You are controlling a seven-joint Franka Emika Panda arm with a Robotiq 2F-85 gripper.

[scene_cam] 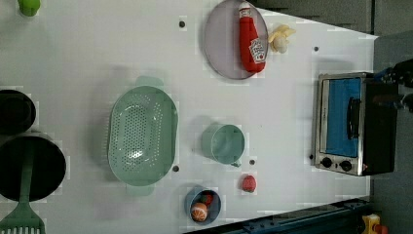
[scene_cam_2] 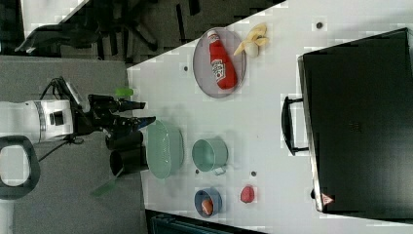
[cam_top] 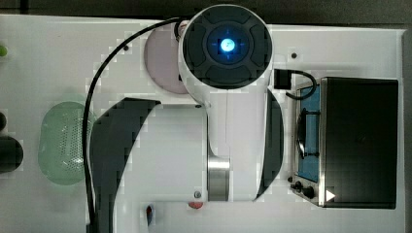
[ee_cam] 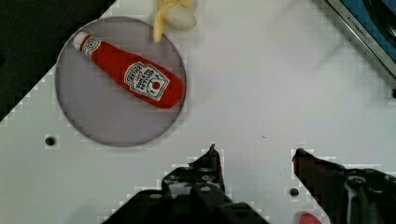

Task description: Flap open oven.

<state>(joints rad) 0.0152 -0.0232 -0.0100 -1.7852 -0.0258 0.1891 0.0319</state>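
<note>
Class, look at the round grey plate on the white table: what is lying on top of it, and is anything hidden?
A red ketchup bottle lies on the grey plate. A peeled banana sits just off its rim. The plate surface under the bottle is covered.

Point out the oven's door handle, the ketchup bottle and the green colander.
oven door handle [scene_cam: 351, 118], left view, on the middle of the dark curved bar.
ketchup bottle [scene_cam: 253, 43], left view, on its red body.
green colander [scene_cam: 141, 136], left view, on its perforated floor.

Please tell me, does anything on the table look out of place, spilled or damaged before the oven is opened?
Nothing is spilled or broken. One small oddity: the ketchup bottle lies flat on the grey plate instead of standing. The oven sits square with its door shut, and the open gripper hangs above bare table.
</note>
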